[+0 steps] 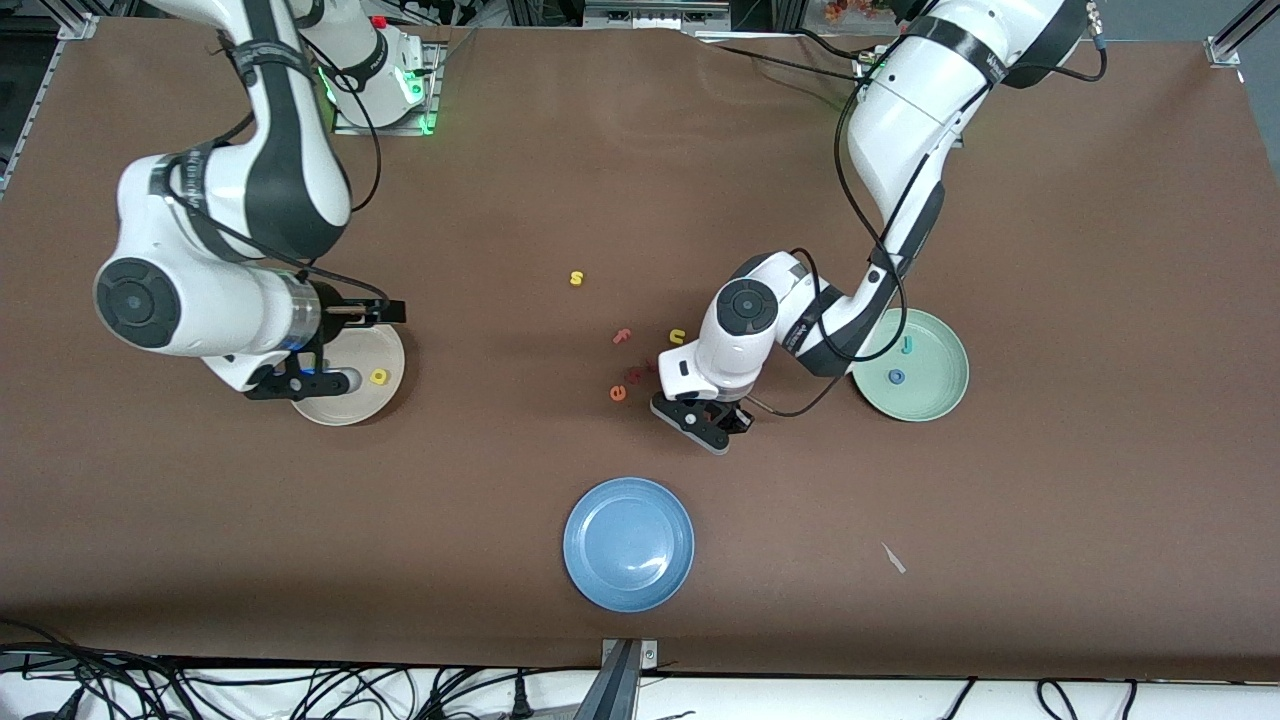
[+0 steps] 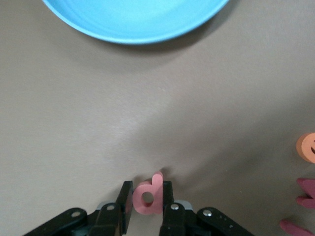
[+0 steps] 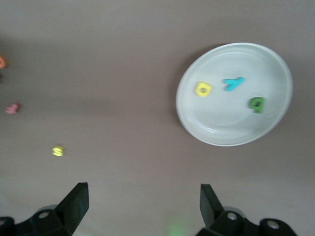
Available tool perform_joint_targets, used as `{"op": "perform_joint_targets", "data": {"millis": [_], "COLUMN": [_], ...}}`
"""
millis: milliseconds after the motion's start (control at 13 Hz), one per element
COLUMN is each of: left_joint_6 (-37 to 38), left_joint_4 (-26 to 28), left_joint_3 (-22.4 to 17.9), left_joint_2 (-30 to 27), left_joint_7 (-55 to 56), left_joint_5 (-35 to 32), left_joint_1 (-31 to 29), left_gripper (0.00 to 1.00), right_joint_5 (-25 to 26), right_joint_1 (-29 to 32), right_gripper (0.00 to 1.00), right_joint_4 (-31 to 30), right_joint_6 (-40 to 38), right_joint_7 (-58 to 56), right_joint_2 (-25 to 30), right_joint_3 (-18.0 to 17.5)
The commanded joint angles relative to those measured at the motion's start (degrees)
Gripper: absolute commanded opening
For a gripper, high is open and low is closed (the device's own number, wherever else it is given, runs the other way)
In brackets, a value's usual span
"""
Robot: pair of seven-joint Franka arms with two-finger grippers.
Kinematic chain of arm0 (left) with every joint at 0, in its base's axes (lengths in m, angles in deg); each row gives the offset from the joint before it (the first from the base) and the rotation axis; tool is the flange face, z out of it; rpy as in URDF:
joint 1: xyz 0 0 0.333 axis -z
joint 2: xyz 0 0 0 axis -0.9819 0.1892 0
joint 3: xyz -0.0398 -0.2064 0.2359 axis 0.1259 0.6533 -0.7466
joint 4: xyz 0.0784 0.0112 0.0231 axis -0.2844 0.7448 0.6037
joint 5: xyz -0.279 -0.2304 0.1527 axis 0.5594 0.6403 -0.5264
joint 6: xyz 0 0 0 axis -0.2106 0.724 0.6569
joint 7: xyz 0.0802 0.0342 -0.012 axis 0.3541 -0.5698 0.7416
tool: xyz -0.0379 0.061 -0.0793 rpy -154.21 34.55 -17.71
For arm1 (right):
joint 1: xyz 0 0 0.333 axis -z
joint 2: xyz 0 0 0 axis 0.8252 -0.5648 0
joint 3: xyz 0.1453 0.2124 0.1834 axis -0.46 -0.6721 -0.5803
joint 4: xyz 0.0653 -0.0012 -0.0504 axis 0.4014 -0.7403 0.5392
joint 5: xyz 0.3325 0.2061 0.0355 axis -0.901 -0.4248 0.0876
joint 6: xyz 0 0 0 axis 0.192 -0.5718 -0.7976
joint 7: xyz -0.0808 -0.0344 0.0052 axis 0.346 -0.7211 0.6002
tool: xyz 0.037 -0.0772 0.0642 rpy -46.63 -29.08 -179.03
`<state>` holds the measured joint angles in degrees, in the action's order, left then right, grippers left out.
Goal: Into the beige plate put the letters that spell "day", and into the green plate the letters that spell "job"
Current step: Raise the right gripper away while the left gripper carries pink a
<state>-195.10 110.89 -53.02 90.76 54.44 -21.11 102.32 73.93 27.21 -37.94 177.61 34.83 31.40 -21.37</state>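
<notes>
from my remote seat, the front view shows a brown table with both arm bases along the top edge. my left gripper is low over the table in the middle, beside a small cluster of loose letters: an orange e, a salmon f and a yellow u, with a yellow s farther from the camera. toward the left arm's end sits the green plate, holding a dark blue o and a light blue j. toward the right arm's end, the beige plate lies partly under my right arm, with the yellow round letter visible in it; my right gripper hovers over that plate. a blue plate lies nearest the camera. in the left wrist view, the left gripper is clamped on the salmon-red d, the letter upright between the two black fingers, above bare table, with the blue plate's rim ahead and the orange e at the edge. in the right wrist view, the right gripper has its fingers spread wide with nothing between them, above the table. the beige plate holds the yellow round letter, a teal y and a dark green d, each lying apart from the others. the yellow s and salmon f lie on the table well apart from that plate.
</notes>
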Motion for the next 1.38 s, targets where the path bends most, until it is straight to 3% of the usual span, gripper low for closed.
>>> {"op": "perform_joint_targets", "data": {"millis": [0, 77, 154, 308, 538, 1000, 1154, 1308], "left_joint_6": [6.74, 10.16, 14.20, 21.32, 31.10, 29.63, 24.46, 17.88], "left_joint_4": [0.32, 0.40, 0.40, 1.10, 3.98, 20.94, 28.40, 34.57], "left_joint_3": [0.34, 0.69, 1.22, 1.84, 1.84, 1.92, 2.27, 2.28], "left_joint_2": [-4.66, -6.06, -7.21, -9.67, -14.23, -24.17, -27.07, -28.22], "left_joint_7": [-0.81, -0.81, -0.90, -3.17, -6.87, -15.58, -15.58, -15.58], "left_joint_5": [-0.24, -0.24, 0.46, 0.91, 2.13, 2.22, 4.32, 6.61], "left_joint_1": [-2.03, -2.91, -4.31, -7.39, -11.87, -22.86, -23.57, -23.75], "left_gripper": [0.00, 0.00, 0.00, 0.00, 0.00, 0.00, 0.00, 0.00], "right_joint_5": [10.94, 14.90, 16.85, 16.26, 16.25, 17.13, 16.09, 15.03], "right_joint_1": [15.33, 19.74, 21.27, 24.16, 25.41, 25.41, 25.68, 25.85], "right_gripper": [1.00, 1.00, 1.00, 1.00, 1.00, 1.00, 1.00, 1.00], "right_joint_4": [0.11, 0.11, 0.02, -2.08, -3.23, -3.23, -3.23, -3.23], "right_joint_6": [-0.85, -0.58, -0.32, 3.18, 3.74, 1.96, 2.32, 2.06], "right_joint_7": [-0.45, -0.44, -0.01, 0.26, -0.01, -0.18, -0.88, -3.95], "right_joint_2": [3.95, 4.92, 6.41, 12.99, 16.17, 21.11, 20.93, 20.93], "right_joint_3": [-18.52, -23.82, -25.18, -25.28, -25.02, -23.17, -19.59, -18.78]}}
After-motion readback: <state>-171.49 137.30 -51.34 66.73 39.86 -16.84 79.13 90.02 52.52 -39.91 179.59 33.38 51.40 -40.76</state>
